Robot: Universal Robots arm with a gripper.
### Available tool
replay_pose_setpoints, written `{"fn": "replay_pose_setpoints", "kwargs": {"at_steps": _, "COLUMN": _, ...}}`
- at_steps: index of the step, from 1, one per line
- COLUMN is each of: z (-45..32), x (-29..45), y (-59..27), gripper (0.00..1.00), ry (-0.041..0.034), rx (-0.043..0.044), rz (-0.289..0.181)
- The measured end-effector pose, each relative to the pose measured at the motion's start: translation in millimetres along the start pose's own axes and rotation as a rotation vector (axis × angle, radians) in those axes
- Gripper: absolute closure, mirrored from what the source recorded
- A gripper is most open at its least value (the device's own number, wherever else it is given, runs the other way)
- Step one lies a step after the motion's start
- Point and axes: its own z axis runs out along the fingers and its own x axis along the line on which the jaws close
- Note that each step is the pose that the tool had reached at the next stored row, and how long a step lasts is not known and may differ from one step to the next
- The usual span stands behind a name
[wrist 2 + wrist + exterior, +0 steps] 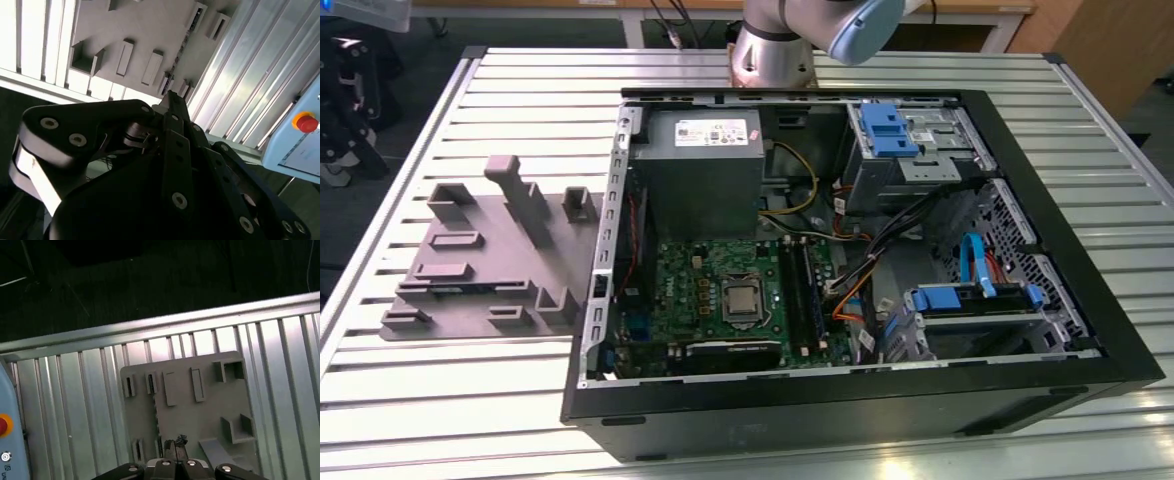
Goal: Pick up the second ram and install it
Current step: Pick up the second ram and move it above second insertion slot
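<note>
Roughly over the grey plastic fixture plate [200,415], I held the arm's black linkage gripper [175,445] with its two fingers pressed together and nothing pinched between them; in both wrist views the tips met in a point.

The second ram [155,417], a thin dark stick seen edge-on as a toothed line, stood upright on the plate with each end seated in a small slotted grey holder. By my judgement this mounting left its long upper edge free for a grasp from above. The gripper's tips hung near one end of the stick but apart from it, so the pick was not yet made.

Just beside the plate, on the exterior view's right, stood the open black metal computer case [854,410]. Both rested on the ribbed aluminium table [480,90]. Inside the case lay the green circuit board [687,275] with its long black sockets [797,290], which I took to be the stick's destination.

I judged two likely obstacles. The raised grey blocks [170,388] on the plate stood close to the stick. Farther from the plate, a loose bundle of black and coloured cables [887,235] hung just beside the sockets, with the case walls all round. A pale blue panel with a red button [292,150] lay well apart from the plate.
</note>
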Motion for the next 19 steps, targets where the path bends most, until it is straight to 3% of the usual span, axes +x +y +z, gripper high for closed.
{"fn": "replay_pose_setpoints", "kwargs": {"at_steps": 7, "z": 1.9, "x": 0.1, "y": 0.1, "gripper": 0.89, "ry": 0.0013, "rx": 0.0001, "rz": -0.113}}
{"fn": "replay_pose_setpoints", "kwargs": {"at_steps": 10, "z": 2.0, "x": 0.3, "y": 0.4, "gripper": 0.83, "ry": 0.0012, "rx": 0.0006, "rz": -0.118}}
{"fn": "replay_pose_setpoints", "kwargs": {"at_steps": 12, "z": 1.9, "x": 0.3, "y": 0.4, "gripper": 0.71, "ry": 0.0013, "rx": 0.0008, "rz": -0.119}}
{"fn": "replay_pose_setpoints", "kwargs": {"at_steps": 13, "z": 1.9, "x": 0.3, "y": 0.4, "gripper": 0.71, "ry": 0.0013, "rx": 0.0009, "rz": -0.119}}
{"fn": "replay_pose_setpoints", "kwargs": {"at_steps": 17, "z": 3.0, "x": 0.3, "y": 0.4, "gripper": 0.53, "ry": 0.0012, "rx": 0.0011, "rz": -0.119}}
{"fn": "replay_pose_setpoints", "kwargs": {"at_steps": 19, "z": 5.1, "x": 0.5, "y": 0.7, "gripper": 0.53, "ry": 0.0009, "rx": 0.0014, "rz": -0.119}}
